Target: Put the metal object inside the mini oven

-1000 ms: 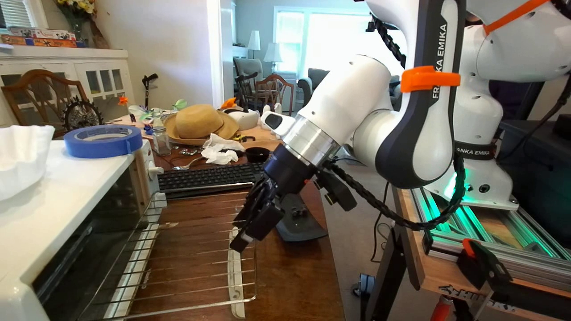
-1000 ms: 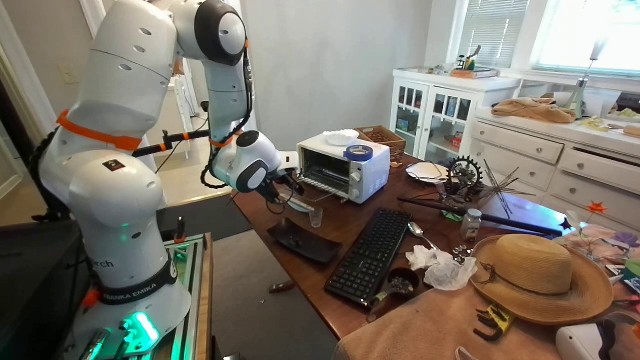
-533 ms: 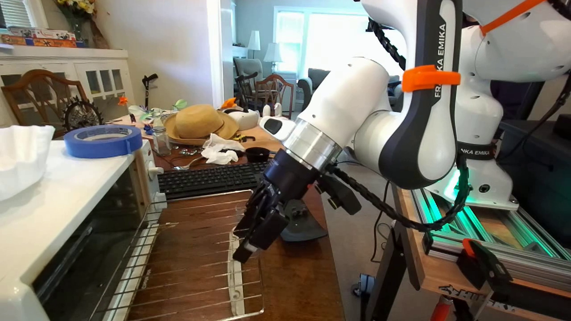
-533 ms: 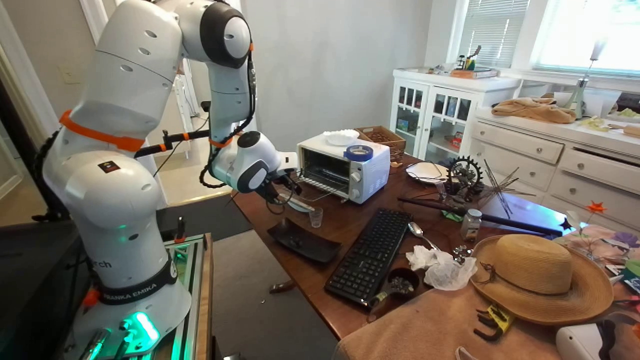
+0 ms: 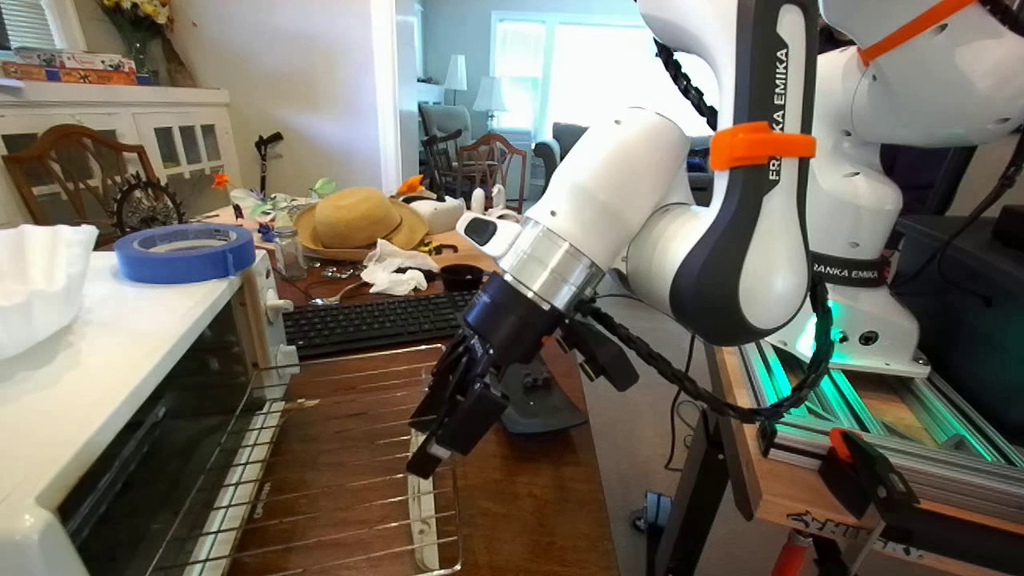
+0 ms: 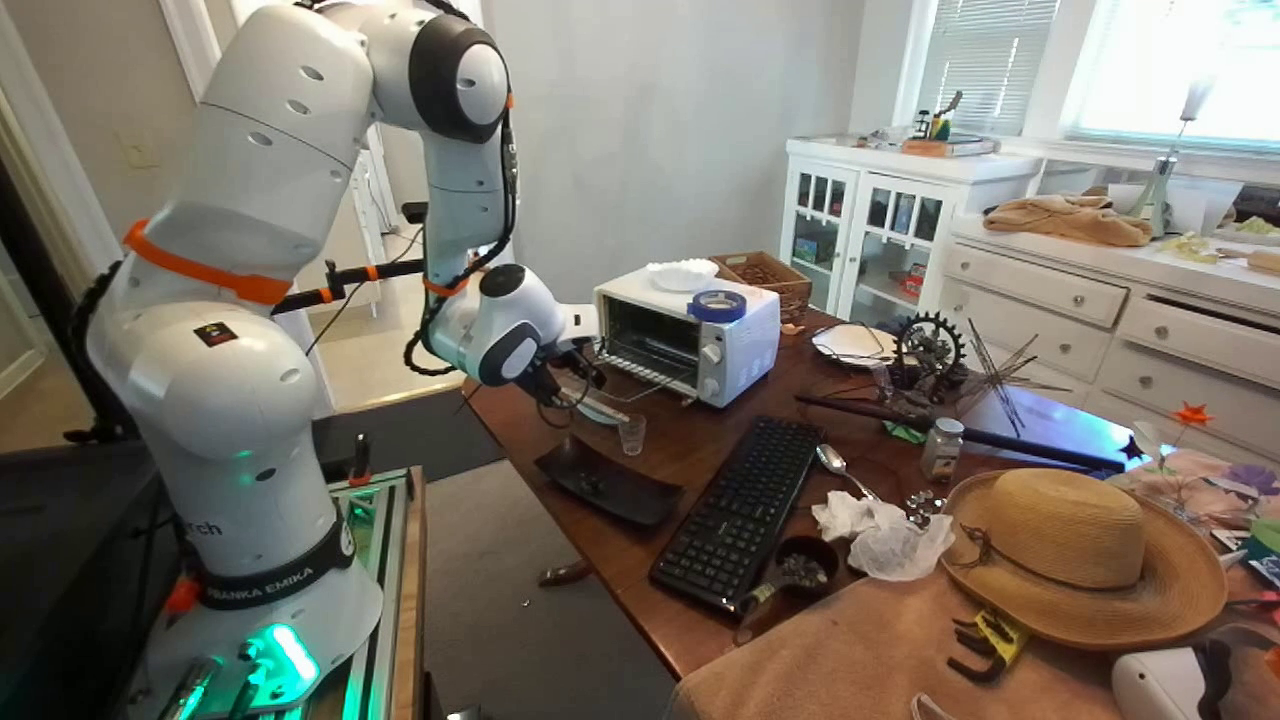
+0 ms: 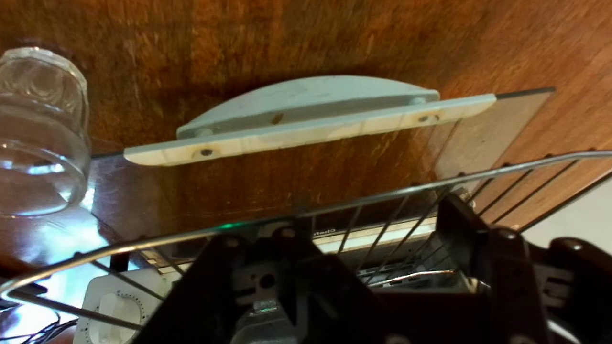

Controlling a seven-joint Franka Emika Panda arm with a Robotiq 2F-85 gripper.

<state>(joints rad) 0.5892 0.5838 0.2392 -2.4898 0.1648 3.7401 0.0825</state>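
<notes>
Over on the wooden table [image 6: 690, 440] sits the mini oven [image 6: 742, 350], its glass door [image 7: 267, 184] let down, so that much looks done. The wire rack [image 7: 361, 201], which I take for the metal object, juts out of the oven's mouth above the door; I'd say it still wants pushing in. The dark tray [image 6: 635, 497] lies on the table near the edge, outside the oven. The gripper [image 5: 419, 444], fingers closed on the wire, is at the rack's front, apart from the tray.
</notes>
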